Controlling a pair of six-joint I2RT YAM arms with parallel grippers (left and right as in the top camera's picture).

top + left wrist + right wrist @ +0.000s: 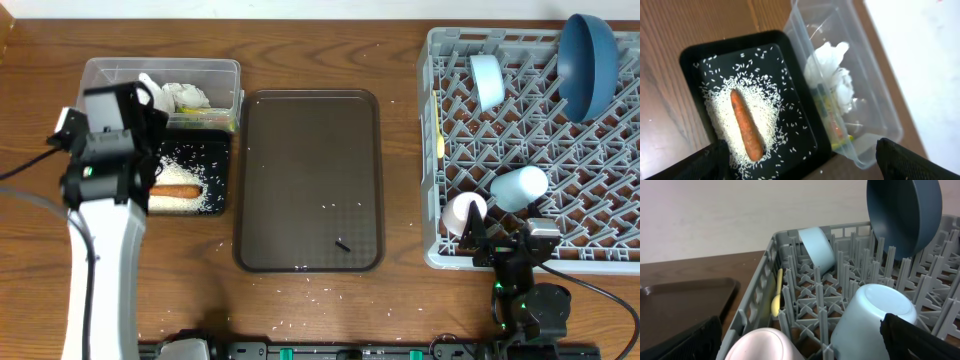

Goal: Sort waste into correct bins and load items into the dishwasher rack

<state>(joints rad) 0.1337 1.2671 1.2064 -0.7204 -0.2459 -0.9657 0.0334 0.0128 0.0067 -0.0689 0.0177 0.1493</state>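
The black tray (690,55) holds loose white rice (720,115) and an orange carrot piece (746,125). The clear tub (880,105) beside it holds crumpled white tissue (827,65) and a yellow-green wrapper (832,120). My left gripper (800,160) hovers open and empty above both. The grey dishwasher rack (430,150) holds the dark blue plate (587,60), small pale bowl (487,80), light blue cup (520,188), pink cup (463,212) and yellow spoon (776,300). My right gripper (800,340) is open and empty over the rack's front left corner, above the two cups.
A large brown serving tray (310,180) lies between the bins and the rack, with a small dark bit (343,245) on it. A few stray rice grains (300,295) lie on the wooden table near its front edge.
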